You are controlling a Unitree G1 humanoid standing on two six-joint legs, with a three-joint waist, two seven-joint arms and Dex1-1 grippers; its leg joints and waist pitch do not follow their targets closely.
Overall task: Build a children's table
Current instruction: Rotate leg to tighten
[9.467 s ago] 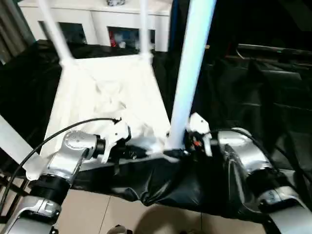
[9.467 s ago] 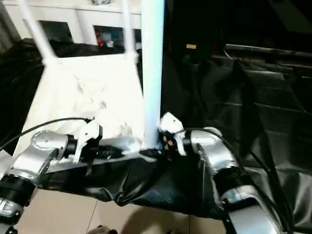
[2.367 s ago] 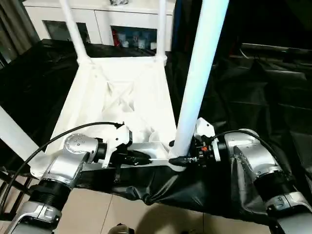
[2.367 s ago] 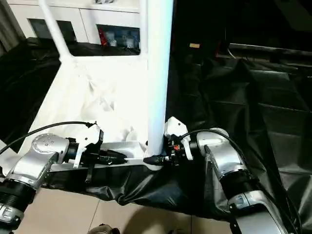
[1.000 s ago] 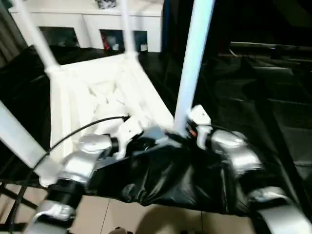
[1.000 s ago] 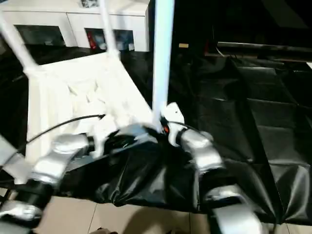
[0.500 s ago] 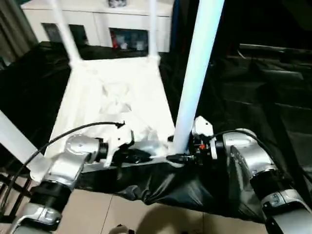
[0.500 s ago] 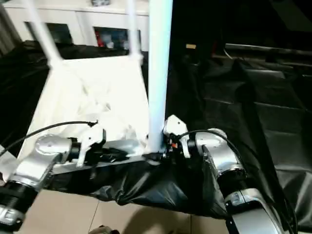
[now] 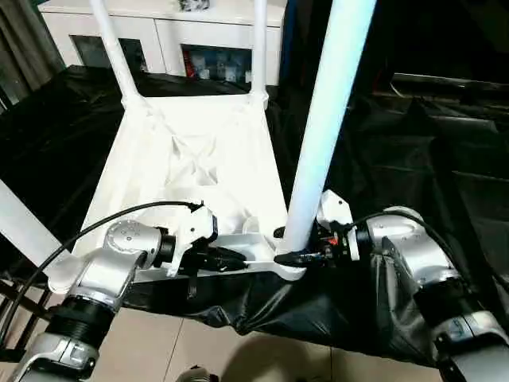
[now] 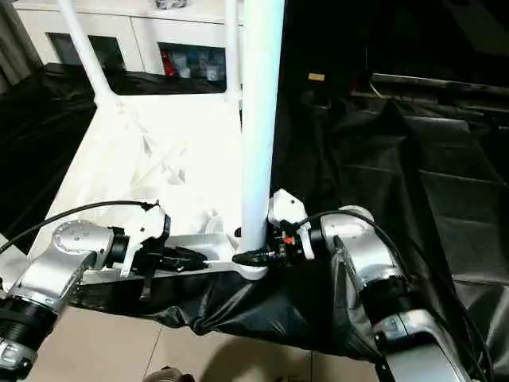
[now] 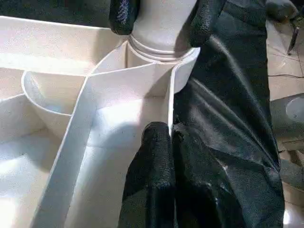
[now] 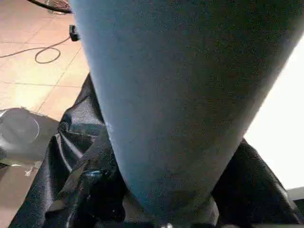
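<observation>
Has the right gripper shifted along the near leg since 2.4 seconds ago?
No. The right gripper sits at the foot of the leg, just above the corner socket of the tabletop, same as before.

Overhead light glares off the white tabletop (image 9: 199,159); the black cloth (image 9: 398,159) stays dim, frames sharp.

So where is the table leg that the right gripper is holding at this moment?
In the left eye view, the leg stands upright in the near right corner socket of the upturned tabletop, with the right gripper around its base and the left gripper pinching the tabletop's near rim beside it.
</observation>
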